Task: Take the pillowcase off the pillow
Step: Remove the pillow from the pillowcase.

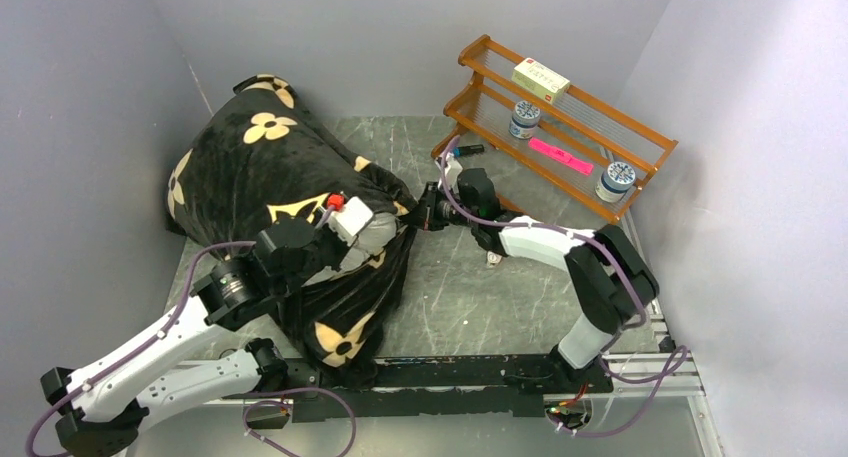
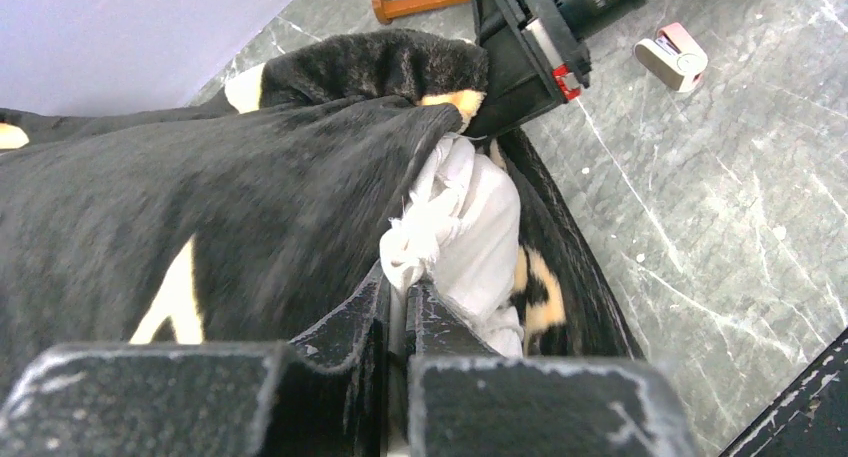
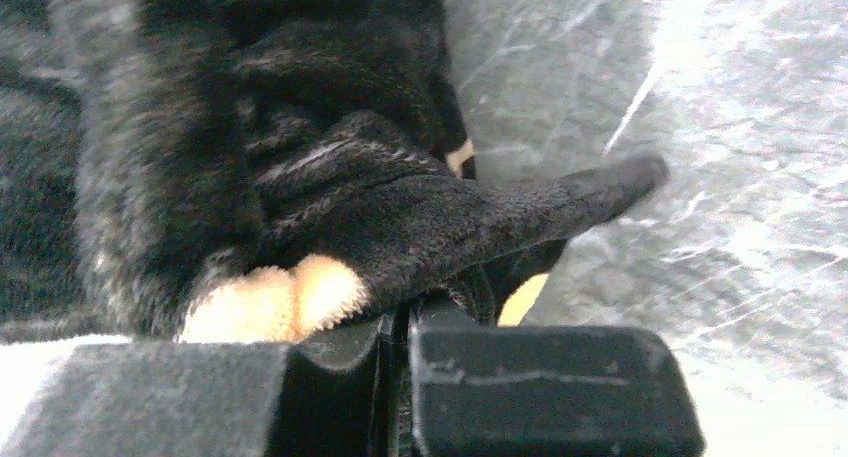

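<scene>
TABLETOP, FROM ABOVE: The pillowcase (image 1: 250,167), black plush printed with tan flowers, lies stuffed and bulky on the left half of the grey table (image 1: 470,297). Its long axis runs from the far corner at 11 o'clock down to the near edge at about 7 o'clock. Its open mouth faces 3 o'clock, at mid-table, where the two arms meet.

The left gripper (image 2: 398,312) is clamped tight on a bunched corner of the white pillow (image 2: 470,227), which pokes out of that opening. The rest of the pillow is hidden inside the cover. The right gripper (image 3: 400,327), extended from the 3 o'clock side, is pinched on a fold of the cover's black edge, and a tongue of plush sticks out past its fingers over bare table.

A wooden rack (image 1: 590,127) stands at 1 o'clock, well apart from the bundle.
</scene>
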`<state>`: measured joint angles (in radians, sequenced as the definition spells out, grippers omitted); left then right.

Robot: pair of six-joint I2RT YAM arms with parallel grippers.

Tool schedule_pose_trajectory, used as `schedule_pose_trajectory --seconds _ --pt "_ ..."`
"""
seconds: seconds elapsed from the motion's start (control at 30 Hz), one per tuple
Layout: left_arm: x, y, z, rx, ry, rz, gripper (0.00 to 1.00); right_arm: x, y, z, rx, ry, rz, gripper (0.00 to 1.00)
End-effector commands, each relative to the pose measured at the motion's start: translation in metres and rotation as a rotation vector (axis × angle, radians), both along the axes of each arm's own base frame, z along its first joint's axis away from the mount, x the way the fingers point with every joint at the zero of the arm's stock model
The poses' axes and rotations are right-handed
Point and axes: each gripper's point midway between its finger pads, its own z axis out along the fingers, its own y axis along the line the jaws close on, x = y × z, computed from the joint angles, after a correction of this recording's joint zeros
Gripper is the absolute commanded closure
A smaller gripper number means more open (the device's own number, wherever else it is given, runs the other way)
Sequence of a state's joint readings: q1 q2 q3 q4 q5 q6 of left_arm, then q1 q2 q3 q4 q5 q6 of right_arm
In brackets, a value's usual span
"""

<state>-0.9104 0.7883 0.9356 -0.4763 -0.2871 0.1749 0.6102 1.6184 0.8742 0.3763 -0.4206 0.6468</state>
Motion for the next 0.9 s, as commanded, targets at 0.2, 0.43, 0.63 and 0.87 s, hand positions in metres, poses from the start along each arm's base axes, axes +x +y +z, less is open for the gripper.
schedule_pose_trajectory --seconds 0.2,0.43,0.63,0.87 --pt "-0.015 0.011 0.026 -0.123 -0.079 -0.029 0.95 0.066 -0.059 -0.042 -0.144 -0.063 -0.162 1.00" --pt "-0.019 0.002 0.051 -0.222 -0.126 -0.073 0.95 0.074 -0.091 -0.043 -0.257 -0.067 -0.250 1.00" --pt "-0.029 0.019 0.078 -0.312 -0.146 -0.043 0.95 0.110 -0.125 -0.057 -0.261 0.014 -0.373 1.00" --pt "-0.052 0.021 0.099 -0.407 -0.174 -0.130 0.95 0.147 -0.122 -0.058 -0.265 0.028 -0.359 1.00"
